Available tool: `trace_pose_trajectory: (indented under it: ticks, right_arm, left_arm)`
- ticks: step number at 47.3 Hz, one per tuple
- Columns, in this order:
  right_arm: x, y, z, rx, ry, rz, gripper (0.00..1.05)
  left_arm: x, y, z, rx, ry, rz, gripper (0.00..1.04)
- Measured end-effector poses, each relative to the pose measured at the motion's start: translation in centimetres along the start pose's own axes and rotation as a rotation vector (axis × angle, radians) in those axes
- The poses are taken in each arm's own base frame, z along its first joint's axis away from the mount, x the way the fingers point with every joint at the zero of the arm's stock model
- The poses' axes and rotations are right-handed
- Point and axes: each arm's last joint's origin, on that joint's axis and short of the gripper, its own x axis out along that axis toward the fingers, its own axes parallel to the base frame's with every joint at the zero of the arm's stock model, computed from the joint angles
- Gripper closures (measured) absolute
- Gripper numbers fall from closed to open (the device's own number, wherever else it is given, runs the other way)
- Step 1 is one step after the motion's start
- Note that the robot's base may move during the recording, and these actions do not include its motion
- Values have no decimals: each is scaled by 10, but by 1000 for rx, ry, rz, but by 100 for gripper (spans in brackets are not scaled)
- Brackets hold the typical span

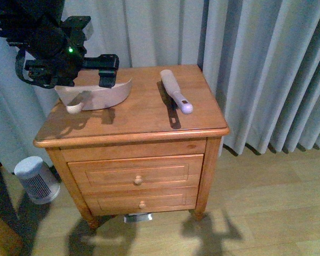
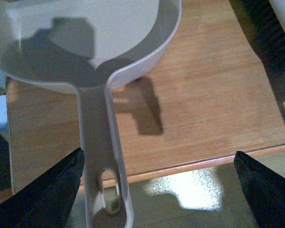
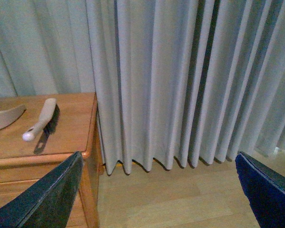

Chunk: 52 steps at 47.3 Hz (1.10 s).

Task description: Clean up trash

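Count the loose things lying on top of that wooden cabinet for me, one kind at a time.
Dustpan: 1
Brush: 1
Total: 2

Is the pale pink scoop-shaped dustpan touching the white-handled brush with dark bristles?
Apart. The front view shows bare wooden tabletop between the pale pink dustpan and the white-handled brush.

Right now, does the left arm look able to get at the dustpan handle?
Probably yes. The left tool is open, with the dustpan handle between its jaws, nearer one side, and nothing covers it. The brush lies apart on the nightstand.
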Motion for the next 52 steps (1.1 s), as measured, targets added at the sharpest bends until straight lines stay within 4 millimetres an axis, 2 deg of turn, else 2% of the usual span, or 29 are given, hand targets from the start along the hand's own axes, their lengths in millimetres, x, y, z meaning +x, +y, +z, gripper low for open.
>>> trace_pose_trajectory:
  ticks: [14, 30, 37, 43, 52]
  right_arm:
    - [0, 0, 0, 0, 0, 0, 8]
    - [0, 0, 0, 0, 0, 0, 8]
    - [0, 0, 0, 0, 0, 0, 8]
    - [0, 0, 0, 0, 0, 0, 8]
    - [0, 0, 0, 0, 0, 0, 8]
  left_arm:
    - [34, 7, 9, 16, 84, 27, 8]
    - [47, 28, 34, 49, 89, 87, 8]
    - [60, 42, 29, 45, 125, 113, 8]
    - [73, 51, 17, 37, 174, 117, 8]
    - [88, 51, 4, 41, 212, 95, 8]
